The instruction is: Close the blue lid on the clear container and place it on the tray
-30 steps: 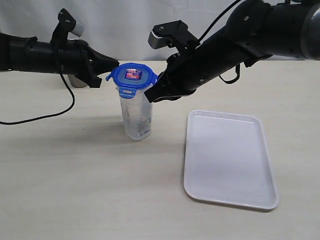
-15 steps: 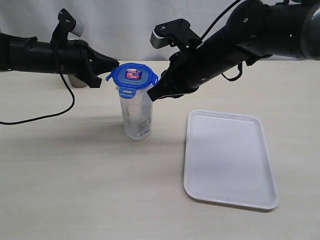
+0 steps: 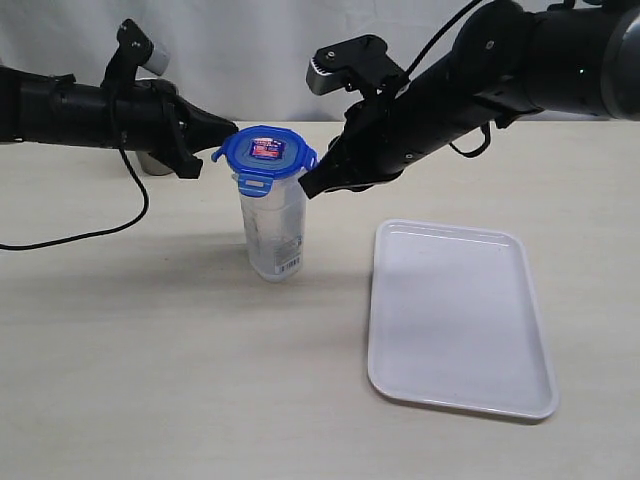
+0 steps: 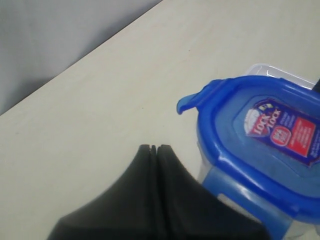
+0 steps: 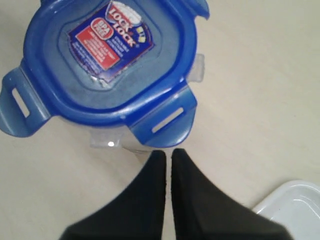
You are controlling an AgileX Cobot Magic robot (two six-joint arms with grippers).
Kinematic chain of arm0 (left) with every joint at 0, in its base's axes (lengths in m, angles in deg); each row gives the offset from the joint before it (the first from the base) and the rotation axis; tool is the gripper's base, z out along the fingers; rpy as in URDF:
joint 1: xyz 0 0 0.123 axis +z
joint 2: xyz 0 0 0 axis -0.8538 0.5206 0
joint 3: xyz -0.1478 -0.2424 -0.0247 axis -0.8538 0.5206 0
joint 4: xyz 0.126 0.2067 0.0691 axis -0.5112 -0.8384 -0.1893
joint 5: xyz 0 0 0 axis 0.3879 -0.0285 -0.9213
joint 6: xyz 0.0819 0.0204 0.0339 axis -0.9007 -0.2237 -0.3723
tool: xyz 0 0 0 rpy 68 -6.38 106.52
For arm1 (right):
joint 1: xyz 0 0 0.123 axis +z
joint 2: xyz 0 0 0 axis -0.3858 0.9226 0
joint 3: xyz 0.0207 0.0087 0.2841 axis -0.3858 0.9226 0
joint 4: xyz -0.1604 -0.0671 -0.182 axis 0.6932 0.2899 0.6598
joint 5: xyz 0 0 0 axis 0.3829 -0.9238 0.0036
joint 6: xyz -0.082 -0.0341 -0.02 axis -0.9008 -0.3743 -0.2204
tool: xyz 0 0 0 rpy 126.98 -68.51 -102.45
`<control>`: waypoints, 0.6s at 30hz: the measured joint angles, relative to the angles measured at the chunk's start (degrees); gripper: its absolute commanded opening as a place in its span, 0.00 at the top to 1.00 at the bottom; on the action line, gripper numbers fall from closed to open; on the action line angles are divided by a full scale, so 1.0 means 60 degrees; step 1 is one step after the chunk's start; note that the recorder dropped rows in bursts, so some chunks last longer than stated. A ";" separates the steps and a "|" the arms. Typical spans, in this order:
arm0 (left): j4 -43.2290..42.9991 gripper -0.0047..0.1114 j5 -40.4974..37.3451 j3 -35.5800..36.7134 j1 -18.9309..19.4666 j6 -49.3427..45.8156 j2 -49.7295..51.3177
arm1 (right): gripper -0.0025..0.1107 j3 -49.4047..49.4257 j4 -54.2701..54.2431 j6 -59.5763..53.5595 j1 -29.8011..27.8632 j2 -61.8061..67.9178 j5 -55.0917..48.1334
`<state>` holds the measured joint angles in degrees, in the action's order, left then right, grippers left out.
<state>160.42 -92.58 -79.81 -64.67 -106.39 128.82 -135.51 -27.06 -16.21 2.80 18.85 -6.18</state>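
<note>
Exterior view: clear container (image 3: pixel 273 235), upright on pale table (image 3: pixel 150 360), contents not discernible; blue lid (image 3: pixel 266 153) seated on its mouth, side flaps sticking outward; tray (image 3: pixel 455 315), white, flat on table to the right of container, apart from it; left gripper (image 3: pixel 228 128) and right gripper (image 3: pixel 305 190) flank lid, jaws pressed together, holding nothing; pale backdrop (image 3: pixel 250 50) behind

Blue lid (image 3: pixel 267 151) caps upright clear container (image 3: pixel 275 236) — white tray (image 3: pixel 460 318) beside.
</note>
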 measured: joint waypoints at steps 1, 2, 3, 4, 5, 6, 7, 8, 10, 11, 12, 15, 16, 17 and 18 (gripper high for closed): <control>-0.0019 0.96 0.0000 0.0000 0.0000 0.0000 0.0000 | 0.94 0.0000 0.0000 0.0015 0.0000 0.0000 0.0049; -0.0018 0.96 0.0000 0.0000 0.0000 0.0000 0.0000 | 0.94 0.0000 0.0000 0.0015 0.0000 0.0000 0.0070; -0.0037 0.96 0.0000 0.0000 0.0000 0.0000 0.0000 | 0.94 0.0000 0.0000 0.0015 0.0000 0.0000 0.0117; -0.0037 0.96 0.0000 0.0000 0.0000 0.0000 0.0000 | 0.94 0.0000 0.0000 0.0015 0.0000 0.0000 0.0157; -0.0037 0.96 -0.0008 0.0000 0.0000 0.0000 0.0000 | 0.94 0.0000 0.0000 0.0015 0.0000 0.0000 0.0198; -0.0055 0.96 -0.0008 0.0000 0.0000 0.0000 0.0000 | 0.94 0.0000 0.0000 0.0015 0.0000 0.0000 0.0227; -0.0081 0.96 -0.0008 0.0000 0.0000 0.0023 0.0000 | 0.94 0.0000 0.0000 0.0015 0.0000 0.0000 0.0245; -0.0126 0.96 -0.0008 0.0000 0.0000 0.0023 0.0000 | 0.94 0.0000 0.0000 0.0022 0.0000 0.0000 0.0268; -0.0177 0.96 -0.0008 0.0000 0.0000 0.0042 0.0000 | 0.94 0.0000 0.0000 0.0022 0.0000 0.0000 0.0308; -0.0202 0.96 -0.0008 0.0000 0.0000 0.0042 0.0000 | 0.94 0.0000 0.0000 0.0038 0.0000 0.0000 0.0323; -0.0223 0.96 -0.0008 0.0000 0.0000 0.0042 0.0000 | 0.94 0.0000 0.0000 0.0038 0.0000 0.0000 0.0323; -0.0244 0.96 0.0051 0.0000 0.0000 0.0042 -0.0022 | 0.94 0.0000 0.0000 0.0038 0.0000 0.0000 0.0329; -0.0266 0.96 0.0122 0.0000 0.0000 0.0042 -0.0064 | 0.94 0.0000 0.0000 0.0045 0.0000 0.0000 0.0329; -0.0280 0.96 0.0194 0.0000 0.0000 0.0042 -0.0084 | 0.94 0.0000 0.0000 0.0045 0.0000 0.0000 0.0329; -0.0286 0.96 0.0289 0.0000 0.0000 0.0042 -0.0136 | 0.94 0.0000 0.0000 0.0045 0.0000 0.0000 0.0329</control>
<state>158.71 -90.85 -79.81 -64.67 -106.14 128.00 -135.51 -27.06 -15.94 2.80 18.85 -4.21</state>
